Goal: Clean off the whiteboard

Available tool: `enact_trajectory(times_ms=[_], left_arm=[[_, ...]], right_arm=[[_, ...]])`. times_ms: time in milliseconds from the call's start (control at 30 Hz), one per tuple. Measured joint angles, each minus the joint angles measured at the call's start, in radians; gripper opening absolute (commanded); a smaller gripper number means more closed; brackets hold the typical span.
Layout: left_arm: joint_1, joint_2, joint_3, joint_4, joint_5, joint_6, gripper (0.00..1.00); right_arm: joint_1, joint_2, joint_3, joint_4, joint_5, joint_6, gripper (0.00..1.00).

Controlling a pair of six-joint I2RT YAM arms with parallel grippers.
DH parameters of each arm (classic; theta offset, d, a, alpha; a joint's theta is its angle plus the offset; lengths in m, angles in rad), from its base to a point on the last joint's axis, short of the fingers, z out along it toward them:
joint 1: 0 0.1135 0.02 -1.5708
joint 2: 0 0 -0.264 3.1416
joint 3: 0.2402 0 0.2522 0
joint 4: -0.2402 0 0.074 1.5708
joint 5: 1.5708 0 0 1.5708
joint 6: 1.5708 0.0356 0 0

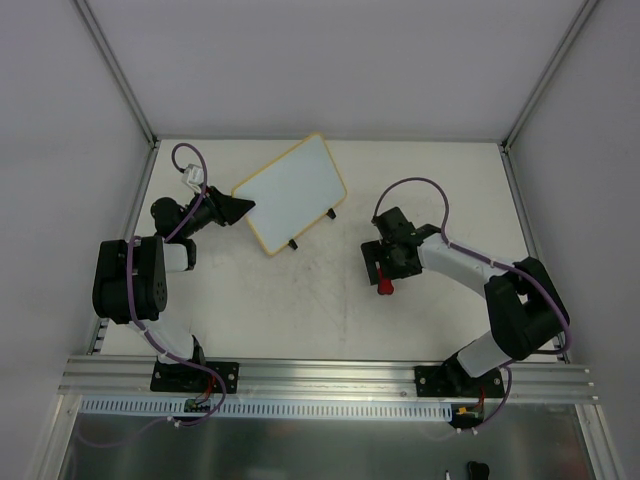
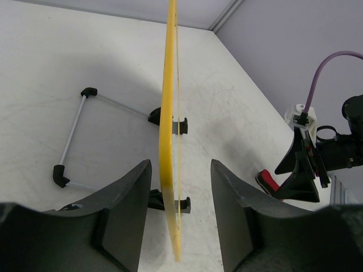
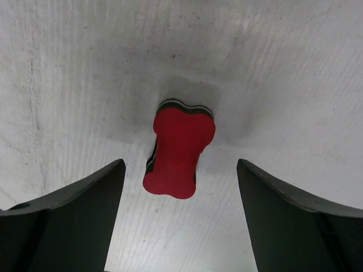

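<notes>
The whiteboard [image 1: 290, 193] stands tilted at the back centre, white and blank in the top view, with a pale-yellow frame. In the left wrist view I see it edge-on as a yellow strip [image 2: 168, 113] on black feet [image 2: 180, 126]. My left gripper [image 1: 240, 208] is open astride its near corner [image 2: 180, 170], with a gap on each side. A red eraser [image 3: 180, 150] lies flat on the table. My right gripper [image 3: 180, 164] hovers open over it, fingers wide on both sides and not touching. The eraser [image 1: 385, 286] shows just below that gripper [image 1: 382, 268].
A wire stand with black corner pieces [image 2: 71, 136] lies behind the board. The right gripper [image 2: 303, 170] and eraser [image 2: 267, 182] appear at the right of the left wrist view. Grey walls enclose the white table [image 1: 300, 300]; an aluminium rail [image 1: 330, 375] runs along the near edge.
</notes>
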Motion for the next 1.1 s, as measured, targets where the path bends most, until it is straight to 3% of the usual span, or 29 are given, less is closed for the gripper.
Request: enact_trajectory(times_ms=[300, 533, 567, 767, 900, 1100], left_arm=[[0.020, 0.000, -0.040, 0.008, -0.010, -0.016, 0.54], [0.051, -0.117, -0.177, 0.000, -0.105, 0.019, 0.72], [0.052, -0.157, -0.198, -0.009, -0.121, 0.031, 0.99], [0.052, -0.344, -0.286, -0.012, -0.196, 0.056, 0.99], [0.052, -0.479, -0.427, -0.036, -0.256, 0.053, 0.99], [0.051, -0.896, -0.528, -0.248, -0.366, 0.062, 0.99]], right_arm=[[0.000, -0.003, 0.021, -0.003, 0.002, -0.011, 0.84], [0.000, -0.064, 0.035, -0.003, 0.034, -0.024, 0.84], [-0.002, -0.079, 0.036, -0.003, 0.038, -0.027, 0.85], [-0.017, -0.137, 0.037, 0.003, 0.048, -0.034, 0.85], [-0.019, -0.200, 0.005, 0.049, 0.066, -0.025, 0.98], [-0.020, -0.393, -0.142, 0.158, 0.140, -0.012, 0.98]])
